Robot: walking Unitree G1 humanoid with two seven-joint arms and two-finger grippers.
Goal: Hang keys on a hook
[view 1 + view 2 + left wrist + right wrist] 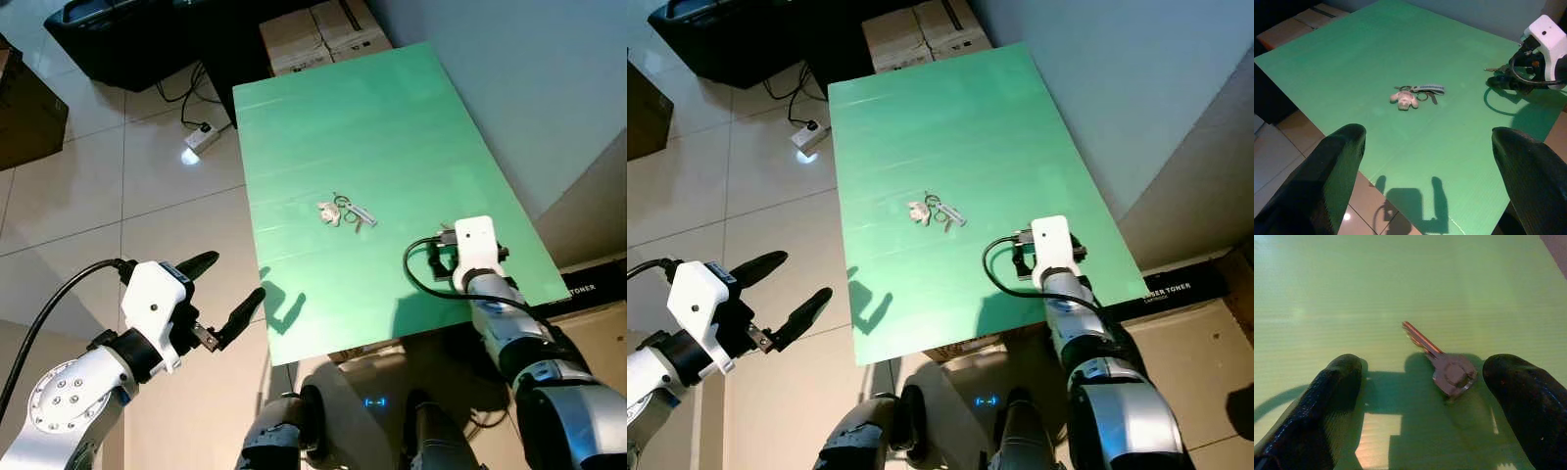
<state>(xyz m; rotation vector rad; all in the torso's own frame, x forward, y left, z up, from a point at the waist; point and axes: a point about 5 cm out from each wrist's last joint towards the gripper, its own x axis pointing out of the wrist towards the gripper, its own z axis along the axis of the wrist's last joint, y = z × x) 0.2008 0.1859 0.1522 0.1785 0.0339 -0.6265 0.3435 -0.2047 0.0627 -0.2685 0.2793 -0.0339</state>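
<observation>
Left gripper point(227, 291): I see it nearest to me, over the tiled floor point(147, 206), just off the near left corner of the table. Its two black fingers stand wide apart and hold nothing.

Right gripper point(1432, 382): it is low over the near right part of the green table point(392, 117). In the right wrist view its fingers point(1334, 387) are spread wide, empty.

Single key point(1442, 362): a small metal key lies flat on the green top between the right gripper's fingers. I cannot tell if a finger touches it.

Key bunch point(345, 210): it lies near the middle of the table, well apart from both grippers. In the left wrist view I see a pale small figure point(1404, 100), rings and a grey strap point(1427, 88) joined together.

Shadows: the left gripper's shadow falls on the near left edge of the table.

Power strip point(203, 140): on the floor beyond the table's left side, with a cable.

Boxes point(323, 31): cardboard boxes stand at the far end of the table.

Dark furniture point(127, 39): far left, on the floor.
</observation>
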